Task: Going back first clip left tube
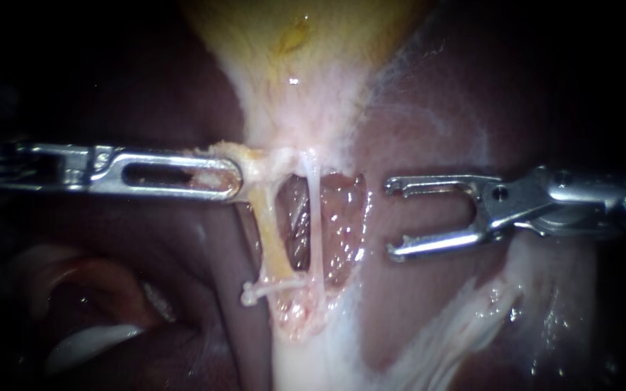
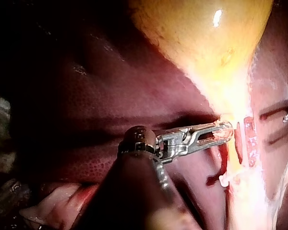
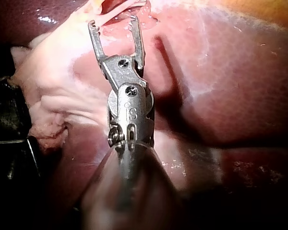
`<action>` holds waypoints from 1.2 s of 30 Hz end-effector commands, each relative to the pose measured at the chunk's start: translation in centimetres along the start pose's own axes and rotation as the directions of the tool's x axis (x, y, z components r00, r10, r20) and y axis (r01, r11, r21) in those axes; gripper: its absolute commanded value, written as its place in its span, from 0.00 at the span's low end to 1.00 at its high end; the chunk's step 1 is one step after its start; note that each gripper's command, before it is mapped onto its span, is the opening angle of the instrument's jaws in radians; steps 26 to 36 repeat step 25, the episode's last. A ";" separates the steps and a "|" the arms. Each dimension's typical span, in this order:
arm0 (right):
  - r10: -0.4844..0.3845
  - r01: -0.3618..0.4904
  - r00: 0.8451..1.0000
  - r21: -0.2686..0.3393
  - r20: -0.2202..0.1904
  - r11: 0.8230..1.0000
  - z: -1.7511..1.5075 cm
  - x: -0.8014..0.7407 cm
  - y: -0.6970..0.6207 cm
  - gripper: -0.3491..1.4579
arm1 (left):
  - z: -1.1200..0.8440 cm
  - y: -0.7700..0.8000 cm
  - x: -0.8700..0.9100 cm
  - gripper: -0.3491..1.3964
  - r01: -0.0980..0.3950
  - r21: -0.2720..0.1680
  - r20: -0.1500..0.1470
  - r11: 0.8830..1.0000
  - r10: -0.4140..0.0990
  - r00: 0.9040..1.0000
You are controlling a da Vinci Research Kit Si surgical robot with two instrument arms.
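Observation:
The yellow gallbladder [image 1: 306, 43] narrows downward into two tubes. The left tube [image 1: 273, 239] is yellowish, and a white clip [image 1: 269, 288] sits across its lower end. Beside it runs the thin pale right tube [image 1: 314, 224]. My left instrument [image 1: 235, 179] has slotted jaws shut on tissue at the gallbladder's neck, just above the left tube. My right instrument [image 1: 393, 219] stands apart to the right of both tubes, jaws open and empty. In the right wrist view its open jaws [image 3: 113, 23] point at the pale tissue. The left wrist view shows the left instrument's jaws [image 2: 218, 134] near the clip [image 2: 228, 179].
Dark red liver [image 1: 472, 108] surrounds the tubes and shows through the window [image 1: 342, 217] right of them. White stringy tissue [image 1: 458, 326] lies at the lower right. A pale fold [image 1: 88, 344] sits in shadow at the lower left.

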 end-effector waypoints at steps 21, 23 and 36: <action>-0.018 0.018 1.000 0.009 0.000 1.000 -0.01 0.00 -0.04 0.47 | 0.60 0.37 0.01 0.00 -0.016 -0.008 -0.006 1.000 0.016 1.000; -0.018 0.018 1.000 0.009 0.000 1.000 -0.01 0.00 -0.04 0.47 | 0.60 0.36 0.02 0.00 -0.016 -0.008 -0.006 1.000 0.016 1.000; -0.018 0.018 1.000 0.009 0.000 1.000 -0.01 0.00 -0.04 0.47 | 0.59 0.36 0.02 0.00 -0.016 -0.008 -0.006 1.000 0.016 1.000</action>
